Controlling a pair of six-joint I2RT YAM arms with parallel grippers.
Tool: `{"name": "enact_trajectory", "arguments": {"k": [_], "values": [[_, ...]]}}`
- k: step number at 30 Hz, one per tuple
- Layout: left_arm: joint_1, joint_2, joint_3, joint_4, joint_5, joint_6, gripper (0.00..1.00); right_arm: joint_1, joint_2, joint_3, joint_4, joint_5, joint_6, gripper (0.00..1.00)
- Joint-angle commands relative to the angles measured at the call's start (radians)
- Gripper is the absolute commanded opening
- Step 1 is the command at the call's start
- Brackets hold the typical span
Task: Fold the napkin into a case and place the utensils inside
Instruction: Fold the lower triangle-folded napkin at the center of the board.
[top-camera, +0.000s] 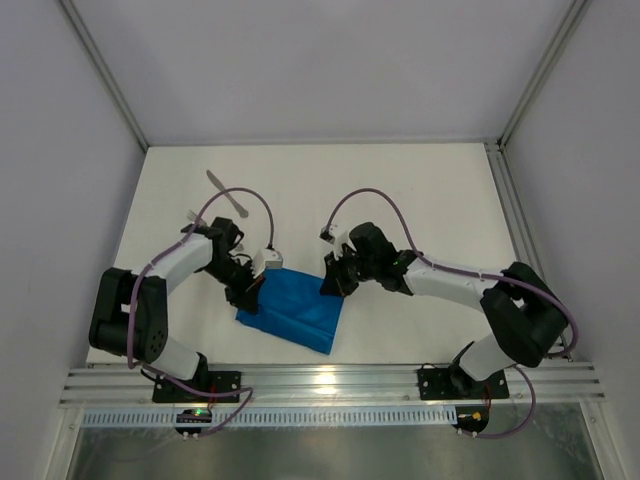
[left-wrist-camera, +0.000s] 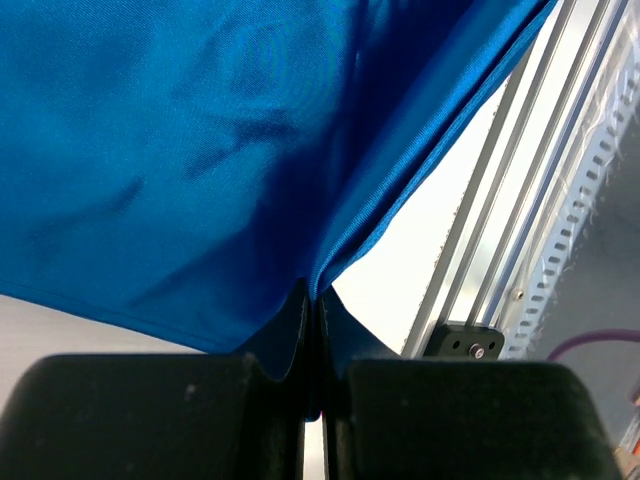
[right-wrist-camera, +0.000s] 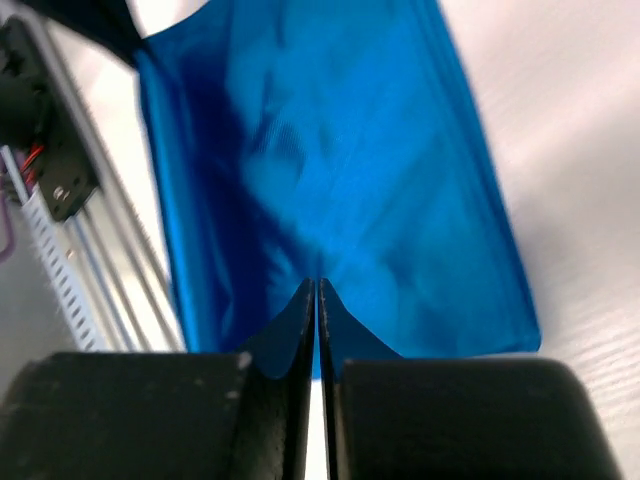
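Observation:
The bright blue napkin (top-camera: 295, 312) lies folded into a slanted oblong on the white table near the front edge. My left gripper (top-camera: 250, 290) is at its left end, shut on a fold of the cloth (left-wrist-camera: 200, 150) that runs up from between its tips (left-wrist-camera: 312, 290). At the right end, my right gripper (top-camera: 335, 280) has its jaws together above the napkin, with nothing between them. One slim silver utensil (top-camera: 228, 195) lies at the back left, apart from the napkin; I cannot tell which kind it is.
An aluminium rail (top-camera: 320, 380) runs along the table's front edge, close to the napkin, and shows in the left wrist view (left-wrist-camera: 500, 250). Grey enclosure walls stand on the left, right and back. Purple cables (top-camera: 250, 200) loop above both arms.

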Motion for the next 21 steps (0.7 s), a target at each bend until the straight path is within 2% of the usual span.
{"name": "enact_trajectory", "arguments": {"k": [1, 7, 21], "values": [[0.012, -0.004, 0.036, 0.032, 0.045, -0.043, 0.00, 0.001, 0.122, 0.056, 0.060, 0.082, 0.059, 0.04], [0.028, 0.017, 0.055, 0.086, 0.049, -0.119, 0.00, 0.001, 0.244, 0.057, 0.057, 0.145, 0.099, 0.04], [0.078, 0.213, 0.187, 0.107, 0.039, -0.216, 0.00, 0.003, 0.289, 0.046, 0.030, 0.162, 0.067, 0.04]]}}
